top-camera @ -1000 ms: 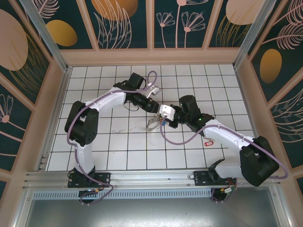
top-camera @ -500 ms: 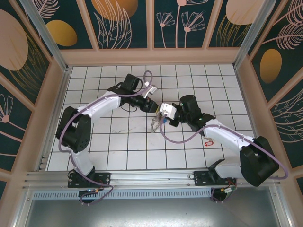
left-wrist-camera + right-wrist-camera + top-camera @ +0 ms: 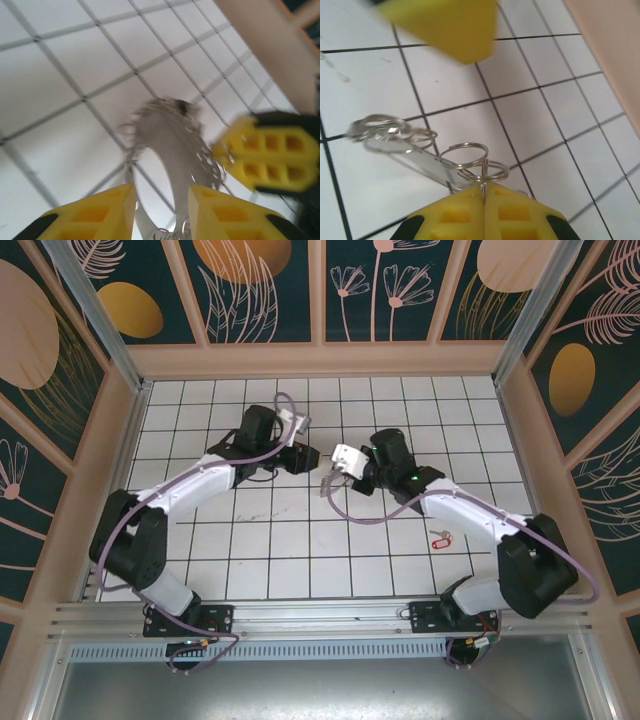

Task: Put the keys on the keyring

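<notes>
The keyring (image 3: pixel 412 152) hangs over the counter (image 3: pixel 300 560), pinched at its rim by my clenched right hand (image 3: pixel 484 187) to steady it. My left hand (image 3: pixel 162 192) is clear of it, part open and empty. A red-tagged key (image 3: pixel 440 537) lies well apart.

The keyring (image 3: pixel 167 132) is blurred, its bottom cut off.

keyring (image 3: pixel 167 132): 1 | red-tagged key (image 3: pixel 440 537): 1 | arms: 2 (left arm (image 3: pixel 200 483), right arm (image 3: pixel 470 512))
</notes>
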Motion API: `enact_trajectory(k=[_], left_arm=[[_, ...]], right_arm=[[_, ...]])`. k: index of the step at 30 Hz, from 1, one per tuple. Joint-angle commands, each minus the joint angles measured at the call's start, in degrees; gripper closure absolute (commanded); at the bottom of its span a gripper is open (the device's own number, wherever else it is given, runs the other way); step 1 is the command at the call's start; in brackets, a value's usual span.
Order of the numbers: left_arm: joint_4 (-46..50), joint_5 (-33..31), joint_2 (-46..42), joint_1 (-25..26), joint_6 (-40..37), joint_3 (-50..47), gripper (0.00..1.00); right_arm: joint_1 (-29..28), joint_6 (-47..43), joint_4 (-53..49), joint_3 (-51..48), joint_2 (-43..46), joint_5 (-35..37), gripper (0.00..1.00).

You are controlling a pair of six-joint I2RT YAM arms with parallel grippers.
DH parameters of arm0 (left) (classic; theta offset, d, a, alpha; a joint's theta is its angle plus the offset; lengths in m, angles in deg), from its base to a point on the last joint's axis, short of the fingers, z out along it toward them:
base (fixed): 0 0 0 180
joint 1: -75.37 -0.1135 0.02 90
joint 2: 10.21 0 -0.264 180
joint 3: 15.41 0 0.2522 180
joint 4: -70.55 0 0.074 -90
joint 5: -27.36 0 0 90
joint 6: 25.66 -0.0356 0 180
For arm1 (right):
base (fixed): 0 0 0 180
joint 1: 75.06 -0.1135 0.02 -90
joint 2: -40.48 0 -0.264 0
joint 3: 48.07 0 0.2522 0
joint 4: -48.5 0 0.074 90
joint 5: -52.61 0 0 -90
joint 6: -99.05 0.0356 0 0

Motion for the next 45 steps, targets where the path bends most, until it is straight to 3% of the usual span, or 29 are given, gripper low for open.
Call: enact_trajectory(k=[1,11,14,17,25,32,37,42,45], left_arm=[[-6.3,-16.1,-4.0,-4.0,10.5,-5.0,0.67],[-5.4,-25.7,-6.5,-7.8,15.5,-9.7,0.63],[-6.4,-24.8,-6.1,-8.5,15.9,-10.1,0.63],[-8.3,-21.3,-6.2,-8.5,13.5,-10.1,0.63],[-16.5,-7.6,-10.1,-8.5,4.1,-11.4,0.61],[-22.3,8.0,-10.5,-8.5,0.5,-10.8,0.61],[-23.5,15.0,-8.8,-7.6,-2.3,-8.9,0.62],[-14.6,14.9,-4.8,-3.2,-10.1,-3.3,0.63],[-10.1,14.7,-1.7,-1.3,-10.1,-0.4,0.63]], right_arm=[[-4.4,-2.9,-4.9,4.2,-6.3,0.5,1.0],[-12.2,-5.7,1.2,5.0,-13.9,3.7,1.0],[-12.4,-4.0,1.4,5.0,-14.6,4.0,1.0],[-11.2,-1.5,3.4,3.9,-11.7,1.7,1.0],[-3.3,3.9,6.9,0.6,-1.9,-18.4,1.0],[3.1,3.9,8.1,-2.3,3.9,-24.3,1.0],[4.4,2.3,9.3,-4.2,6.5,-23.9,1.0],[0.9,-1.4,14.3,-7.6,8.0,-11.3,1.0],[0.9,-0.6,14.2,-7.5,7.7,-10.2,1.0]])
